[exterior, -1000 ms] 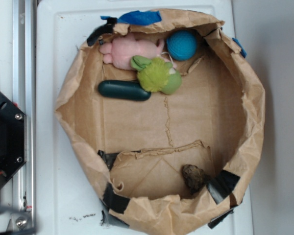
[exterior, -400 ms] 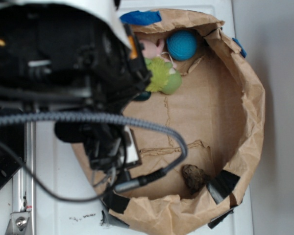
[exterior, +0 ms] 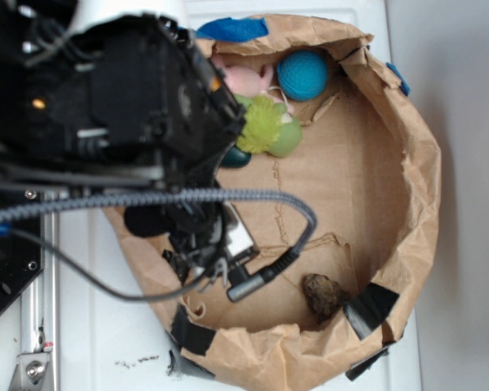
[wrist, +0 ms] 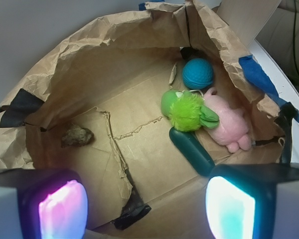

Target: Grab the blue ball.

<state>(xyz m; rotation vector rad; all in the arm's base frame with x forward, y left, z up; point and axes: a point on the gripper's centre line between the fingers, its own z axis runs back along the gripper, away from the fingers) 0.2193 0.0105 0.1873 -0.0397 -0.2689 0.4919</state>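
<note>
A ring of crumpled brown paper wall (exterior: 416, 171) encloses a flat cardboard floor (exterior: 334, 187) on the white counter (exterior: 106, 326), patched with black tape (exterior: 372, 308) and blue tape strips (exterior: 232, 29). The blue ball (exterior: 302, 75) sits on the floor at the far end of the enclosure in the exterior view, tucked just beside the paper wall, which rises behind it and to its right. In the wrist view the blue ball (wrist: 198, 73) shows bare cardboard on its near-left side, the green plush toy (wrist: 187, 110) near it, and the pink plush toy (wrist: 228, 123) and a dark green oblong (wrist: 191, 150) nearer the camera than the ball. The plush toys touch each other; the ball stands slightly apart from them. The middle and right of the floor are open, apart from a torn ridge of cardboard (wrist: 115, 149) and a small brown lump (wrist: 77, 135) near the opposite wall.

The arm (exterior: 122, 114) reaches over the left rim of the enclosure, covering most of the pink toy and the oblong in the exterior view, with a grey cable (exterior: 187, 199) looping off it. The gripper (wrist: 147, 204) hangs above the floor, well apart from the ball, and its two glowing fingers (wrist: 229, 208) stand wide apart with nothing between them.
</note>
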